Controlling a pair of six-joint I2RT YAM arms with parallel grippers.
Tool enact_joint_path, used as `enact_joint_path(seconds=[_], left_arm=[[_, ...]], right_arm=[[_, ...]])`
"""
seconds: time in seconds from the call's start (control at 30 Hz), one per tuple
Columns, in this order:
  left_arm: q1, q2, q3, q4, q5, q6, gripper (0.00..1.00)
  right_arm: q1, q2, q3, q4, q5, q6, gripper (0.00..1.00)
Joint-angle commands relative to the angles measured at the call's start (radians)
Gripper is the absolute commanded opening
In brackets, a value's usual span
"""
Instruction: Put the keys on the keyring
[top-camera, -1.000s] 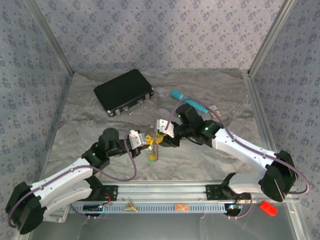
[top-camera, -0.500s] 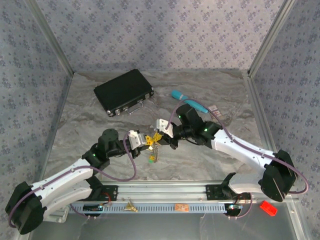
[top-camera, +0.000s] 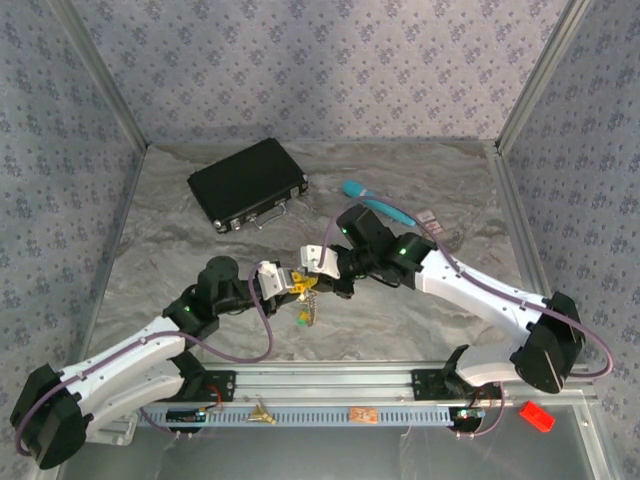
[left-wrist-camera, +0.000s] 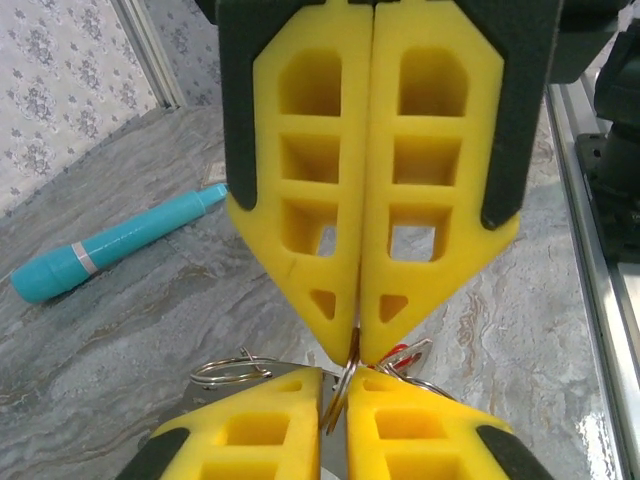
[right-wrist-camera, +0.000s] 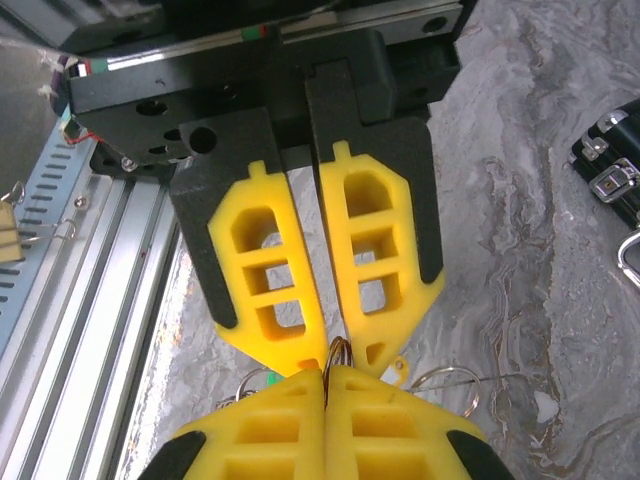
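Nearest me, keys (top-camera: 303, 318) with yellow and green heads hang over the middle of the surface (top-camera: 180, 250). Just above them my left fingers (top-camera: 292, 285) are slightly apart, closing on the thin wire of the keyring (right-wrist-camera: 338, 352). My right fingers (top-camera: 313, 274) meet them tip to tip, clamped on the same ring. Farther back lies a teal tool (left-wrist-camera: 110, 245), then a black case (top-camera: 247, 182) toward the far left.
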Motion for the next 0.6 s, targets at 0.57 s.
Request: enact_joint_path(seconds=[0.57], left_arm=[[-0.002,-0.018,-0.006,0.094,0.044,-0.009,0.0]], right_arm=[[-0.084,-0.079,-0.172,0.27,-0.148,0.202,0.28]])
